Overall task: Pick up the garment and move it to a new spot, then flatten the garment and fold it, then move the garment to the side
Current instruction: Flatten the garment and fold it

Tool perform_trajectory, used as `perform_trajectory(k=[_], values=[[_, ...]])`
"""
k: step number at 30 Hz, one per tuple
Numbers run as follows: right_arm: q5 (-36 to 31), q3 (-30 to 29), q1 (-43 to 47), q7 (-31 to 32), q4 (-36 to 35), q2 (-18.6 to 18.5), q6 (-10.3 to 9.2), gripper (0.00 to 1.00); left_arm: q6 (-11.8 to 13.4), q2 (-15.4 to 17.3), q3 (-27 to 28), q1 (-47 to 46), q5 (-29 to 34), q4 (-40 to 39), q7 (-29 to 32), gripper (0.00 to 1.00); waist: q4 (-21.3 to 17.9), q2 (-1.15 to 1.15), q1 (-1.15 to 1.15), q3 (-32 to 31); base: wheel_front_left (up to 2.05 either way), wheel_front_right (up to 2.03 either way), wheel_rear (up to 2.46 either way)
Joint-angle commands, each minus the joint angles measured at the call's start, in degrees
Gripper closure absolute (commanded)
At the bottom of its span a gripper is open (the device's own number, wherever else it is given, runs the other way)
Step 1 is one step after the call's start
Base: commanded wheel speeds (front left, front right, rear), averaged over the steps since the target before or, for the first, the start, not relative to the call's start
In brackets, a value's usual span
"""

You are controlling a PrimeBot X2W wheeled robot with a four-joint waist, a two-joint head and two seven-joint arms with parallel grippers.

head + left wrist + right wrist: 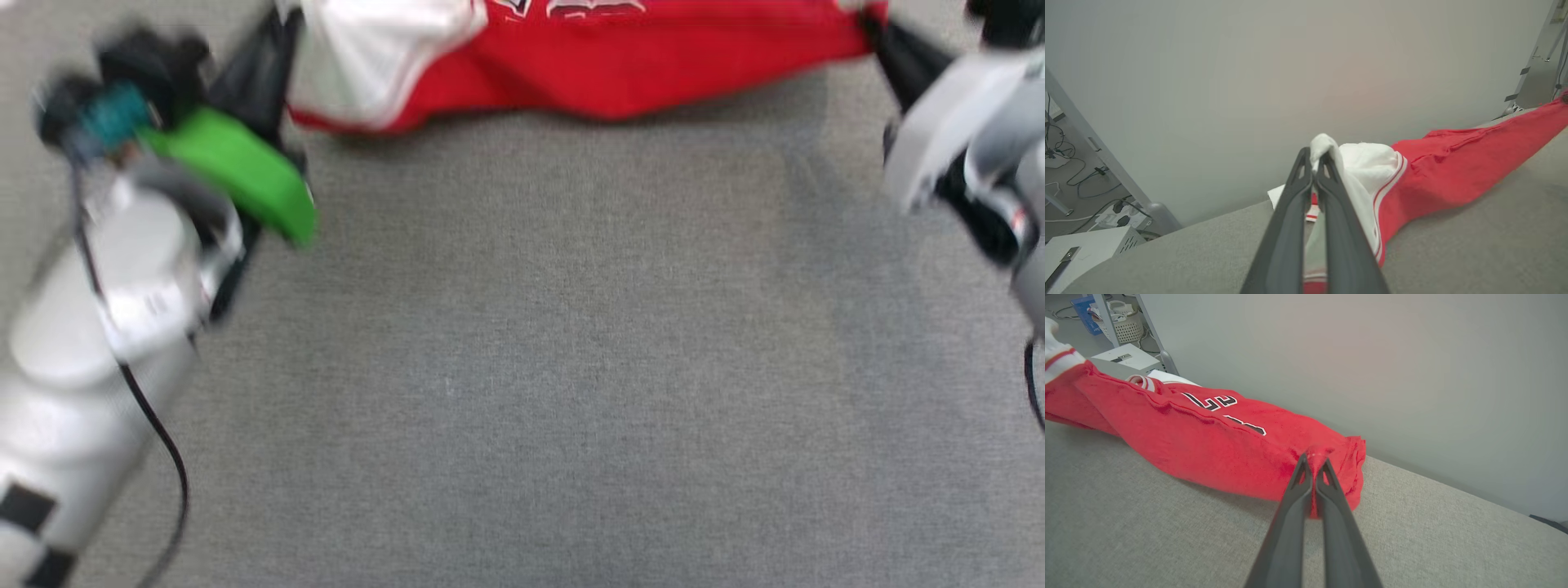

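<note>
The garment [620, 69], a red jersey with a white sleeve, hangs stretched between both grippers along the top of the head view, sagging onto the grey surface. My left gripper [1314, 157] is shut on the white sleeve end [1367, 167]. My right gripper [1313, 457] is shut on a bunched red corner of the garment [1216, 445], whose black white-outlined lettering [1212, 401] faces up. In the head view, the left gripper [282, 24] and the right gripper [878, 33] pinch the garment's two ends; its upper part is cut off by the frame edge.
A grey fabric-covered table [555, 367] spreads wide in front of the garment. A pale wall [1290, 81] rises right behind the table's far edge. A white box [1081, 249], cables and a metal leg [1098, 155] stand off the table's left end.
</note>
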Motion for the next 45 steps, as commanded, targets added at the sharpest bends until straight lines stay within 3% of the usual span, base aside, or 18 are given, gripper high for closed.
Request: perform_trajectory(k=[1, 7, 12, 13, 19, 27, 34, 45], values=[[1.2, 1.0, 3.7, -0.4, -1.5, -1.4, -0.05, 1.0, 1.4, 1.0, -0.8, 4.9, -0.1, -2.1, -0.3, 1.0, 1.4, 0.0, 0.0, -6.2, 0.0, 0.0, 0.0], [4.2, 2.8, 17.5, -0.6, -7.0, -6.0, -0.05, 1.0, 7.1, 4.1, -2.6, 22.0, -2.9, -10.9, 0.0, 1.0, 1.9, 0.0, 0.0, -11.6, 0.0, 0.0, 0.0], [6.0, 1.4, 28.0, -0.7, -9.9, -8.3, -0.05, 1.0, 9.7, 6.0, -5.4, 33.2, -5.4, -15.9, 1.5, 1.0, 2.1, 0.0, 0.0, -15.2, 0.0, 0.0, 0.0], [6.3, -0.3, 34.2, -0.9, -11.4, -9.4, -0.05, 1.0, 11.5, 6.2, -6.1, 39.1, -7.8, -17.6, 1.7, 1.0, 2.3, 0.0, 0.0, -17.1, 0.0, 0.0, 0.0], [5.3, -5.8, 47.8, -0.4, -16.3, -10.7, -0.05, 1.0, 14.1, 7.0, -7.8, 50.1, -12.6, -21.0, 2.5, 1.0, 2.3, 0.0, 0.0, -19.6, 0.0, 0.0, 0.0], [3.3, -15.0, 60.9, 3.8, -24.3, -10.3, -0.05, 1.0, 16.1, 8.9, -8.0, 55.9, -15.2, -25.0, 2.8, 1.0, 2.5, 0.0, 0.0, -19.4, 0.0, 0.0, 0.0], [0.0, -23.0, 63.1, 9.2, -31.1, -7.1, -0.05, 1.0, 15.3, 8.1, -8.0, 49.4, -10.9, -23.9, 2.9, 1.0, 2.3, 0.0, 0.0, -17.3, 0.0, 0.0, 0.0], [-3.7, -30.4, 53.8, 14.5, -35.0, -3.4, -0.05, 1.0, 7.6, 6.1, -5.0, 29.5, -7.8, -16.2, 5.8, 1.0, 1.5, 0.0, 0.0, -8.7, 0.0, 0.0, 0.0]])
